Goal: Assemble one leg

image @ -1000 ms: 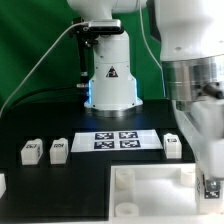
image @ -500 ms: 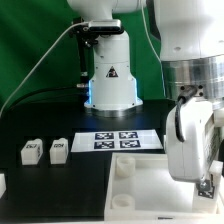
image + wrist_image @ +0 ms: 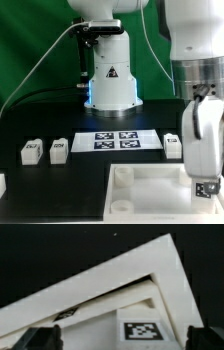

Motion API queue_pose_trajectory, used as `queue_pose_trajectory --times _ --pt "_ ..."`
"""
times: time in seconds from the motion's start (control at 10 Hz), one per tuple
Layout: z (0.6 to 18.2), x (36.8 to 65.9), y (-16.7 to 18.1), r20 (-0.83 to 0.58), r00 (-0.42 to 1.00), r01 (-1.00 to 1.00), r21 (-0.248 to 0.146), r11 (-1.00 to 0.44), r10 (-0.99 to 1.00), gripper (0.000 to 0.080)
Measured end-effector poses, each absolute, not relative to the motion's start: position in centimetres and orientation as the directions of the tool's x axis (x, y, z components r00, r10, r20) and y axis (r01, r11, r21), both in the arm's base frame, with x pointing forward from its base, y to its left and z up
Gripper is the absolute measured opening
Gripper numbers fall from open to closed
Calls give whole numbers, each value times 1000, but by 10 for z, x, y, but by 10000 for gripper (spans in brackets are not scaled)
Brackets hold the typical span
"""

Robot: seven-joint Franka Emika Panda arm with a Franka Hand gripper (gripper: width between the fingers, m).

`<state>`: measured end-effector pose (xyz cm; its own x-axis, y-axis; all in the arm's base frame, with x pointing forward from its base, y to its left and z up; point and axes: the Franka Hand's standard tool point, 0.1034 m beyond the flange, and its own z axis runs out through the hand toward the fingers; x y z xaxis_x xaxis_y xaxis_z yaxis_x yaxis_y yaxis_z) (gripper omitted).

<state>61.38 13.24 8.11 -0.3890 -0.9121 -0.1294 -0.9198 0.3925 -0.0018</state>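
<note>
While jaws stand wide, empty | leg (image 3: 172, 146) upright beside arm; long axis vertical

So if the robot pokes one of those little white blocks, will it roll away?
Probably not. The leg looks blocky with flat faces, resting flat on the table, so it would likely slide rather than roll. It looks like hard plastic, so probably stiff, not squishy. Being small, it is likely light and may skid easily on the smooth dark surface.
</note>
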Motion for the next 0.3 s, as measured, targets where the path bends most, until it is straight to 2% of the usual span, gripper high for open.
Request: queue_pose_trajectory --times 0.1,0.3 --pt "91 613 138 -143 -385 -921 -4 390 -912 640" --pt "91 613 137 -142 -385 -921 -4 390 -912 648"
